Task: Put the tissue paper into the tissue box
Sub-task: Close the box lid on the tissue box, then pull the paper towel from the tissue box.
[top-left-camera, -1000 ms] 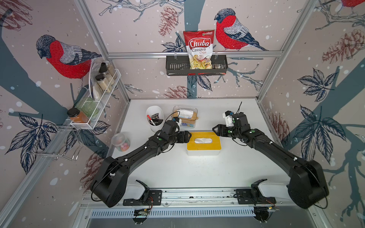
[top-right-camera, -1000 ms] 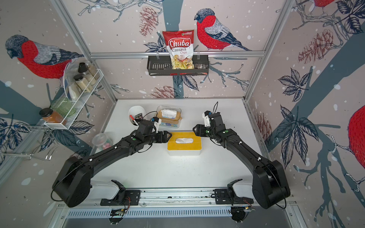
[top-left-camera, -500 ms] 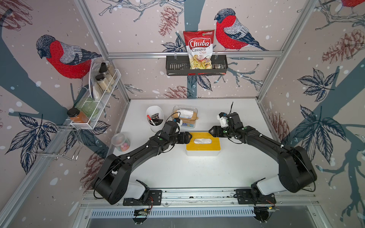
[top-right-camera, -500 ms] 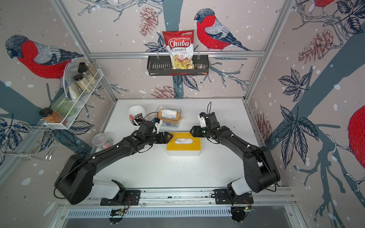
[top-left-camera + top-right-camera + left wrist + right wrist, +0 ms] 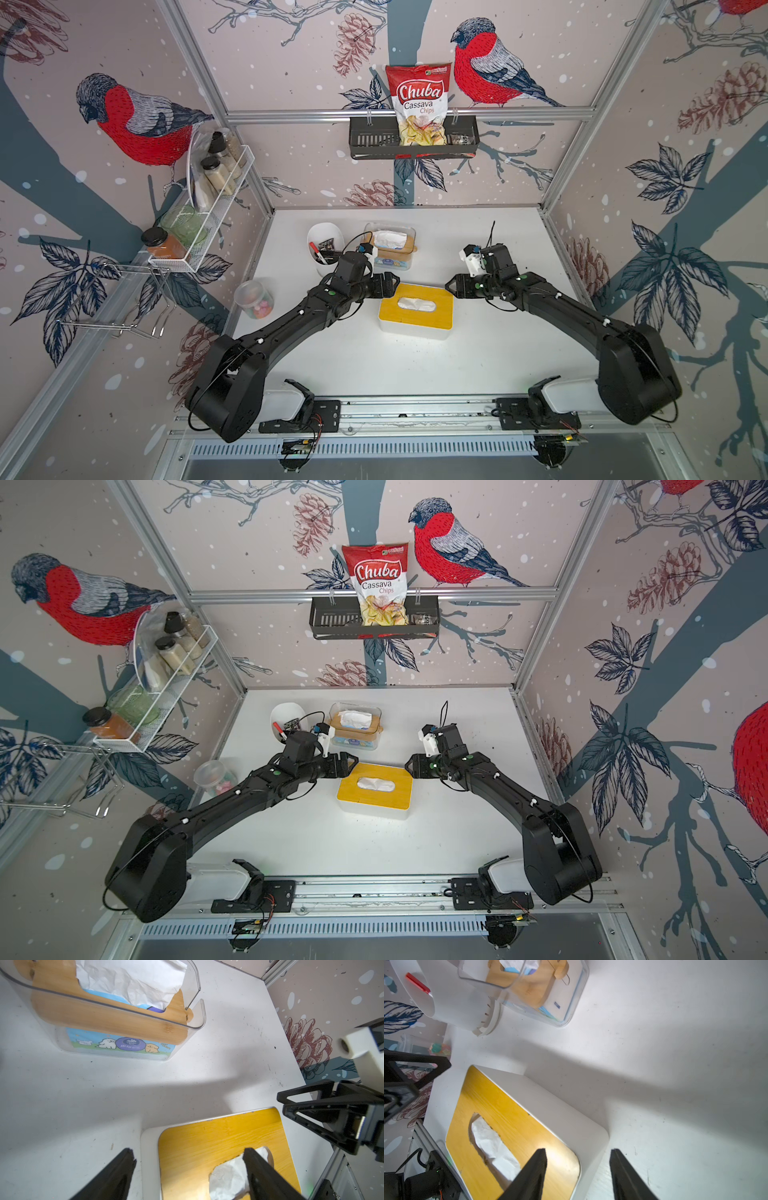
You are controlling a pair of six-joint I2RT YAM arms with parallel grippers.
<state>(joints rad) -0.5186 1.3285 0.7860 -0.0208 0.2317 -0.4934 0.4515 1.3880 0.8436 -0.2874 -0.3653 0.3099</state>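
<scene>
While white tissue paper fills the slot of the yellow-lidded white tissue box, the left end effector and right end effector gape empty beside it.

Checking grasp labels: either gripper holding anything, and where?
Nothing held. Left gripper and right gripper are open at the tissue box; tissue paper sits in its slot.

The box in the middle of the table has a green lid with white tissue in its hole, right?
Not quite: the lid is yellow, not green, as both top views and both wrist views show. So: the box in the middle of the table has a yellow lid with white tissue in its hole.
</scene>
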